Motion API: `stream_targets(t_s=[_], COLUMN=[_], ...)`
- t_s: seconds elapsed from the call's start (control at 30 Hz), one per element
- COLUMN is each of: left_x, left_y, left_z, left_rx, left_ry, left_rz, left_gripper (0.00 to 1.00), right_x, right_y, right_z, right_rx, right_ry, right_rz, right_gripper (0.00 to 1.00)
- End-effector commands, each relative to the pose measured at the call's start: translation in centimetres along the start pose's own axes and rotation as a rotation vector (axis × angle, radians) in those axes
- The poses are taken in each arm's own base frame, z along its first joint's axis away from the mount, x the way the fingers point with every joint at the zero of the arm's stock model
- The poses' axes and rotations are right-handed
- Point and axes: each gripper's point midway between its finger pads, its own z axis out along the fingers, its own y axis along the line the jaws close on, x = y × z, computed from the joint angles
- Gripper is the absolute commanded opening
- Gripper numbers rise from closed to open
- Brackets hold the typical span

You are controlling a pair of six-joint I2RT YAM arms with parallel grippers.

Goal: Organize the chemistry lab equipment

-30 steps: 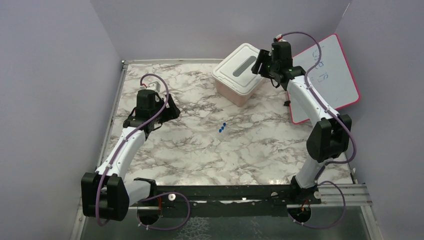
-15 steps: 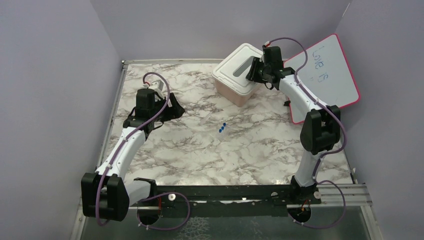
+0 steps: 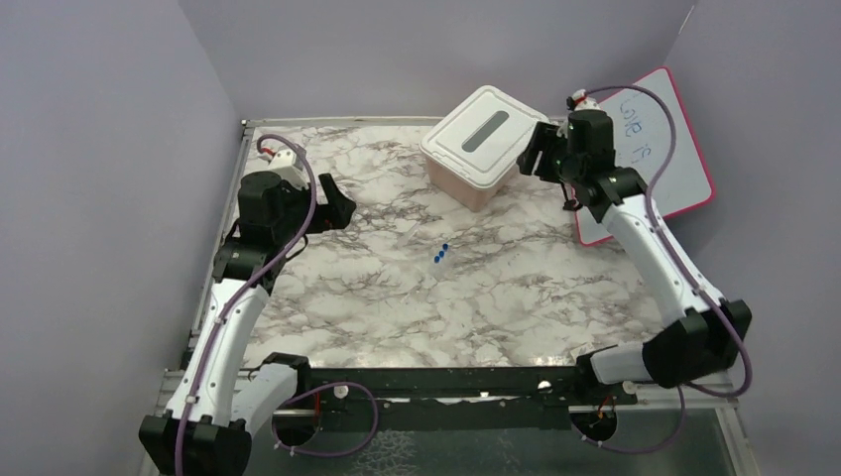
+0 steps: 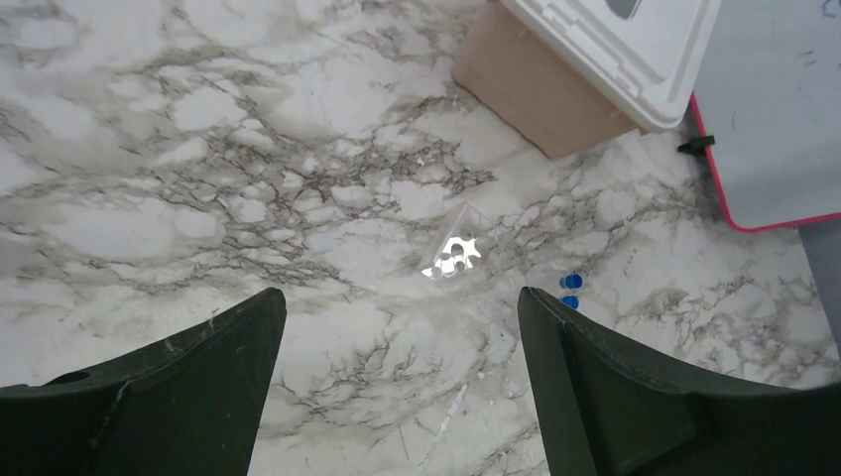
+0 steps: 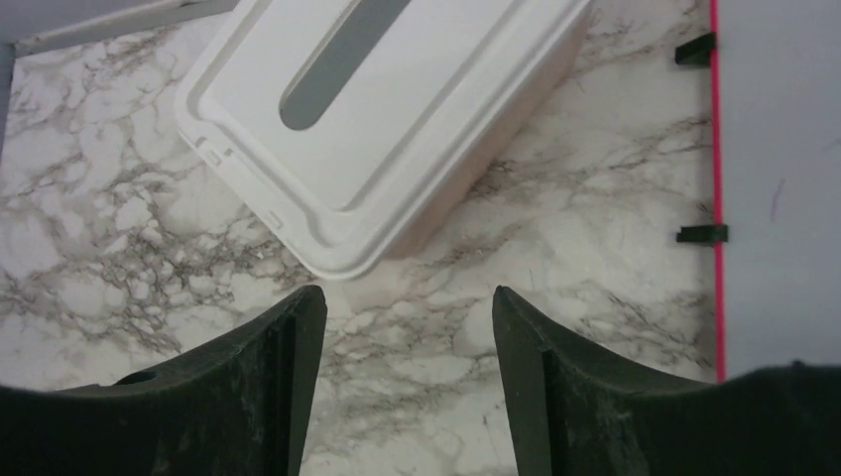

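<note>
Illumination is bright, even and diffuse in all three views, coming from overhead. Shadows are soft and short, the clearest being a faint dark band on the marble table (image 5: 595, 248) along the base of the pink bin (image 5: 496, 139). One glare defect is noted: a small jagged white reflection (image 4: 451, 260) on a clear item lying on the marble in the left wrist view. The white lid (image 5: 397, 109) is very bright but keeps its ridges. The fingers (image 4: 149, 397) of the left gripper (image 4: 399, 293) and the fingers (image 5: 615, 397) of the right gripper (image 5: 407, 293) read as near-black masses with little surface detail. Marble veining is crisp in both wrist views. The overhead view is mildly soft, and the tiny blue-tipped pieces (image 3: 440, 253) register only as dots.
</note>
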Motion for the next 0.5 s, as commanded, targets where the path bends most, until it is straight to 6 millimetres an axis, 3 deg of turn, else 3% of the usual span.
stream_targets(t_s=[0.0,0.13,0.3,0.47], left_x=[-3.5,-5.0,-5.6,-5.7], left_y=[0.1,0.0,0.8,1.1], left_z=[-4.0,-6.7,-9.4,-11.1], left_rx=[-0.094,-0.137,-0.218,-0.258], left_ry=[-0.119,-0.187,-0.238,-0.257], left_rz=[0.044,0.053,0.06,0.065], left_gripper=[0.92,0.99,0.99,0.99], right_x=[2.8,4.6,4.6,4.4], right_y=[-3.3,-4.8,-6.0,-7.5], right_z=[-4.8,-10.0,-16.6,-21.2], right_rx=[0.115,0.137,0.149,0.185], right_ry=[0.018,0.001,-0.076,-0.158], right_rz=[-0.01,-0.005,0.005,0.011], right_gripper=[0.7,0.73,0.77,0.78])
